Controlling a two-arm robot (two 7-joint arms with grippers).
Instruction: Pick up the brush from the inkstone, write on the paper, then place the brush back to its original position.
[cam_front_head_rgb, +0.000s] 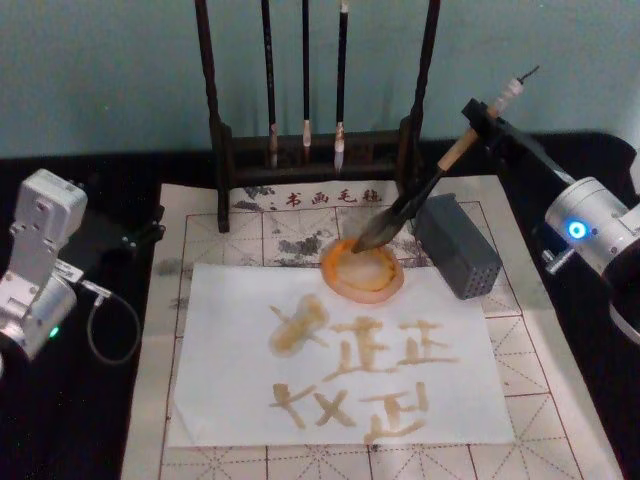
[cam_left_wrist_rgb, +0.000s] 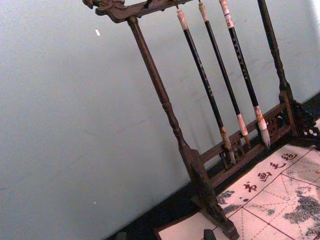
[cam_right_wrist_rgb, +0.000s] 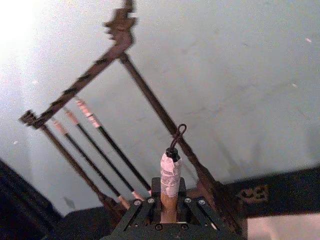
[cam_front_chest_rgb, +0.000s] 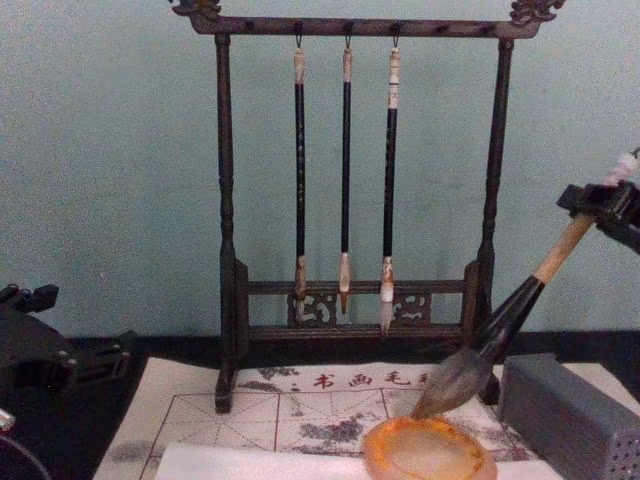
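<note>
paper (cam_front_head_rgb: 230, 300) (cam_front_chest_rgb: 250, 462): white rectangular sheet, flat on the mat, nearest the robot; amber-brown brush strokes cover its middle and near part.
mat (cam_front_head_rgb: 545, 400) (cam_front_chest_rgb: 200, 420): beige rectangular mat with red grid lines, lying under the paper, the inkstone and the block; red characters run along its far edge.
table (cam_front_head_rgb: 60, 420): black surface around the mat.
left gripper (cam_front_head_rgb: 130, 236) (cam_front_chest_rgb: 60, 365): black, low over the table at the robot's left, just beside the mat's left edge and well apart from the brush; open or closed state cannot be told.
inkstone (cam_front_head_rgb: 335, 265) (cam_front_chest_rgb: 375, 450): small round shallow dish with an orange-amber rim and a paler centre, on the mat at the paper's far edge.
brush (cam_front_head_rgb: 437, 170) (cam_front_chest_rgb: 520, 295) (cam_right_wrist_rgb: 170, 180): large calligraphy brush with a pale wooden handle, whitish end, glossy black collar and bushy grey tip; tilted, tip low over the inkstone's far rim, handle rising to the robot's right. contact between tip and dish cannot be told.
block (cam_front_head_rgb: 458, 245) (cam_front_chest_rgb: 565, 410): grey rectangular block with a perforated face, just to the right of the inkstone.
right gripper (cam_front_head_rgb: 480, 115) (cam_front_chest_rgb: 600, 205) (cam_right_wrist_rgb: 169, 210): black pincer clamped on the upper handle of the brush, raised above and beyond the block; the whitish end sticks out past it.
rack (cam_front_head_rgb: 225, 150) (cam_front_chest_rgb: 226, 200) (cam_left_wrist_rgb: 165, 105) (cam_right_wrist_rgb: 150, 95): dark carved wooden stand, upright at the mat's far edge.
hanging brushes (cam_front_head_rgb: 305, 70) (cam_front_chest_rgb: 345, 170) (cam_left_wrist_rgb: 220, 85): three slim dark-handled brushes hung on strings from the rack's top bar.
wall (cam_front_chest_rgb: 100, 150): pale teal, behind the rack.
</note>
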